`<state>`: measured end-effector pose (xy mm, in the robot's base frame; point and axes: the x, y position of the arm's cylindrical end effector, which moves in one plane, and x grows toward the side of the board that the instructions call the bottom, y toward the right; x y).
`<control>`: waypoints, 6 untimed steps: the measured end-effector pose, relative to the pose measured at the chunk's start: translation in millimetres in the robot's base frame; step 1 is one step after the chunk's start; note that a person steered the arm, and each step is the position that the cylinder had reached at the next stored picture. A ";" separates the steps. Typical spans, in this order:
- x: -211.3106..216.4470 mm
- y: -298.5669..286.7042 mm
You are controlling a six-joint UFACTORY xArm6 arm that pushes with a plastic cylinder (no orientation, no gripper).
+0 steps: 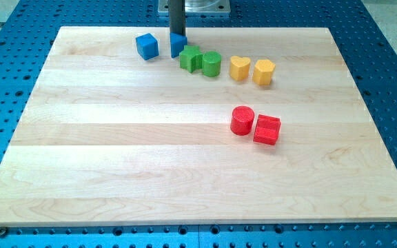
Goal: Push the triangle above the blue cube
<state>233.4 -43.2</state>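
Tip (177, 34) touches blue triangle (178, 45); blue cube (147, 46) beside.

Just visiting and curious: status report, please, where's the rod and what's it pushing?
My tip at blue triangle, view's top. Blue cube just left of it, apart. Green blocks crowd triangle's right.

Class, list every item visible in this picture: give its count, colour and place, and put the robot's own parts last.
blue cube: 1, blue, top left of the board
blue triangle: 1, blue, right of the cube, partly hidden by the rod
green blocks: 2, green, right of the triangle, side by side
yellow blocks: 2, yellow, upper right of centre
red cylinder: 1, red, right of centre
red cube: 1, red, against the cylinder's right
board: 1, pale wood, on a blue perforated table
my tip: 1, dark, at the triangle's top edge
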 end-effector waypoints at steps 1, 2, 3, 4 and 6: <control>31.8 -71.5; 69.7 -101.4; 50.7 -135.2; 21.7 -109.8; 6.8 -8.2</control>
<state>240.2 -51.4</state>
